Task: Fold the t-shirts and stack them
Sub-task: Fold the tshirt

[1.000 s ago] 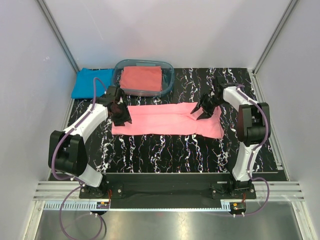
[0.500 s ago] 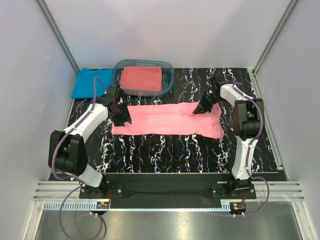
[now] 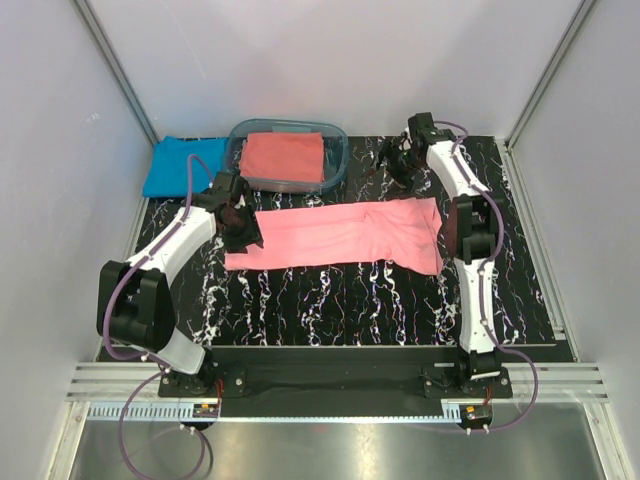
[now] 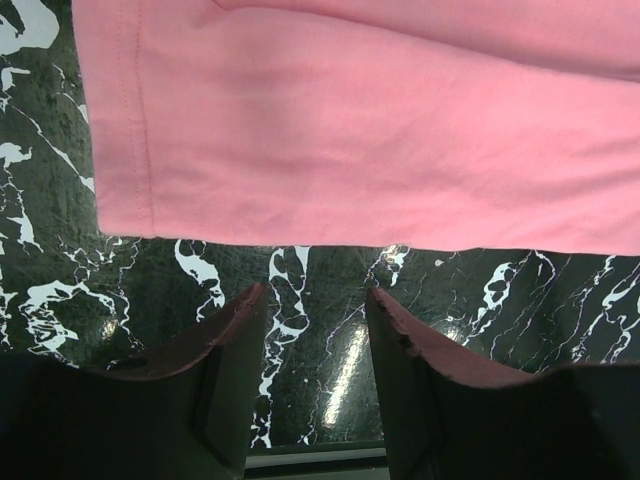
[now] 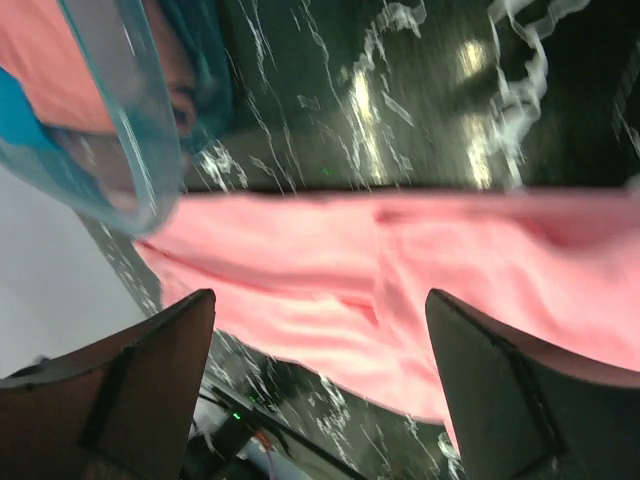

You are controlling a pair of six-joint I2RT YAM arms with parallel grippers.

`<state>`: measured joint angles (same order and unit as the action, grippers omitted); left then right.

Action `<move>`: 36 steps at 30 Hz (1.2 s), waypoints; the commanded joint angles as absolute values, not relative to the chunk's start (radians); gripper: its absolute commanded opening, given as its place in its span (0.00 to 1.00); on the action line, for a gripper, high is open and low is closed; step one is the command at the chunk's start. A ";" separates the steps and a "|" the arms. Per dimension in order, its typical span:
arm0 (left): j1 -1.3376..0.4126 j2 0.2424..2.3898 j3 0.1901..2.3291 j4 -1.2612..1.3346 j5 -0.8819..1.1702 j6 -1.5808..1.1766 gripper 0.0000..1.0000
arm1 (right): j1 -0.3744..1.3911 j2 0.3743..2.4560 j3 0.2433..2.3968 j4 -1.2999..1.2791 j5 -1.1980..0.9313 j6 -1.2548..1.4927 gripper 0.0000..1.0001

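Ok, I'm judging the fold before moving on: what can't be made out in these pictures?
- Pink t-shirt: in the top view the left claw covers its far left corner; the left wrist view cuts it off at the top and right edges.
- Coral-red t-shirt: top view, only its upper face shows; the tub hides anything beneath.
- Blue t-shirt: top view, its right end runs behind the tub.
- Right wrist view: motion blur smears cloth creases.

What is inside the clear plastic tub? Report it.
A folded coral-red t-shirt lies inside the tub. It covers most of the floor, so anything beneath it is hidden.
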<state>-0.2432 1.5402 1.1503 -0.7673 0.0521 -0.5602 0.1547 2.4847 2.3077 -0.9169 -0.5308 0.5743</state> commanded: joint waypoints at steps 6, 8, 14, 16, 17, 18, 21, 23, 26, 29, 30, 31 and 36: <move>-0.245 1.540 1.178 -0.752 0.046 -0.548 0.49 | 0.141 1.964 1.774 -1.012 -0.214 0.385 0.80; -0.245 1.568 1.190 -0.752 0.051 -0.551 0.49 | 0.135 1.881 1.619 -0.990 -0.183 0.403 0.68; -0.239 1.681 1.262 -0.785 0.045 -0.543 0.48 | 0.100 1.804 1.350 -0.879 -0.163 0.581 0.47; -0.227 1.727 1.272 -0.788 0.031 -0.534 0.48 | 0.087 1.802 1.290 -0.835 -0.161 0.606 0.45; -0.219 1.745 1.275 -0.790 0.034 -0.534 0.47 | 0.083 1.809 1.276 -0.821 -0.160 0.620 0.38; -0.210 1.770 1.275 -0.790 0.038 -0.534 0.47 | 0.069 1.816 1.266 -0.812 -0.150 0.626 0.34; -0.175 1.813 1.269 -0.805 0.028 -0.526 0.46 | 0.054 1.841 1.236 -0.796 -0.115 0.640 0.30; -0.155 1.845 1.258 -0.805 0.009 -0.519 0.45 | 0.040 1.858 1.230 -0.787 -0.086 0.635 0.30; -0.129 1.888 1.246 -0.825 -0.032 -0.515 0.45 | 0.012 1.900 1.253 -0.795 -0.032 0.605 0.30; -0.112 1.916 1.233 -0.830 -0.057 -0.512 0.45 | -0.021 1.966 1.288 -0.819 0.031 0.559 0.32; -0.110 1.920 1.229 -0.828 -0.066 -0.512 0.45 | -0.026 1.979 1.296 -0.828 0.072 0.548 0.32; -0.110 1.921 1.220 -0.827 -0.080 -0.511 0.45 | -0.031 1.989 1.308 -0.840 0.089 0.537 0.33; -0.110 1.887 1.186 -0.819 -0.086 -0.505 0.45 | -0.031 1.942 1.309 -0.877 0.198 0.469 0.43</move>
